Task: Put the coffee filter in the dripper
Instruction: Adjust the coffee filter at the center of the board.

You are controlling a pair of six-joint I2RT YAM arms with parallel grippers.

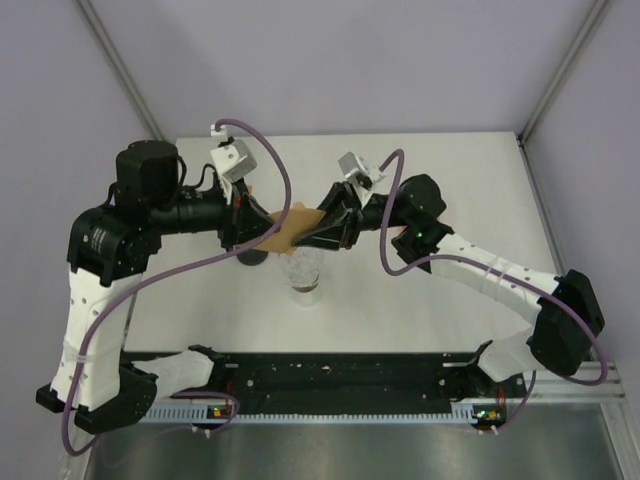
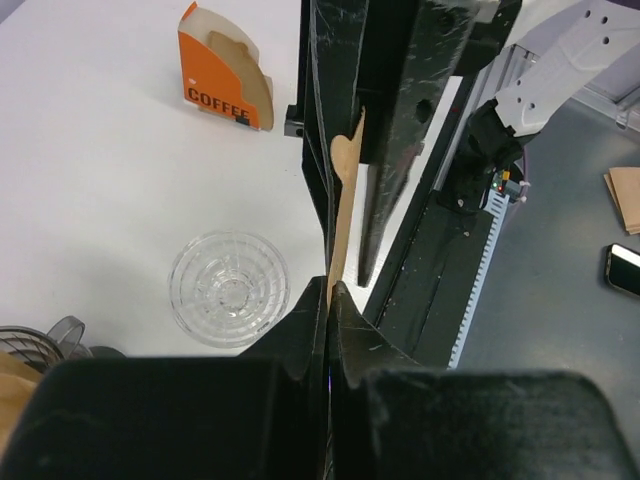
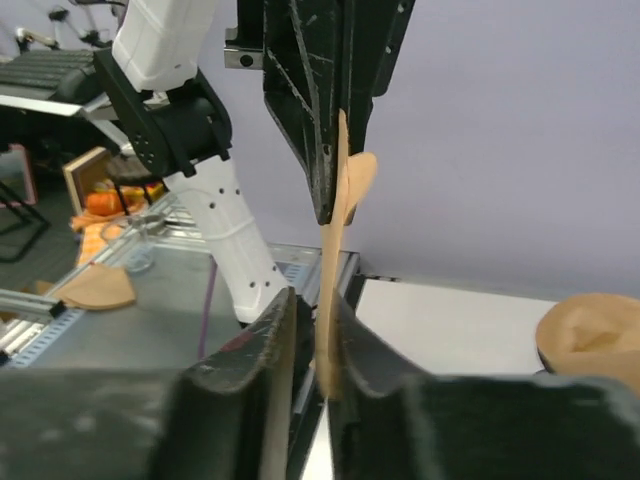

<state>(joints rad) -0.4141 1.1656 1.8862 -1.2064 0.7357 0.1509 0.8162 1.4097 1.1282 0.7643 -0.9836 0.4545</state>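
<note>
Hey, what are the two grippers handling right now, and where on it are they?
Both handle one brown coffee filter in the air: the left gripper pinches one edge, and the right gripper is closing on the opposite edge.

White desk (image 1: 440,170) sat inside a booth of plain lavender-grey walls (image 1: 330,60), with bare aluminium posts (image 1: 120,70) running up at the back corners. Light was flat and even, no hard shadows. Grey floor (image 2: 560,330) showed past the desk's near edge. Beyond the booth (right wrist view) there was a metal bench (image 3: 150,320) with blurred clutter, too soft to identify.
</note>
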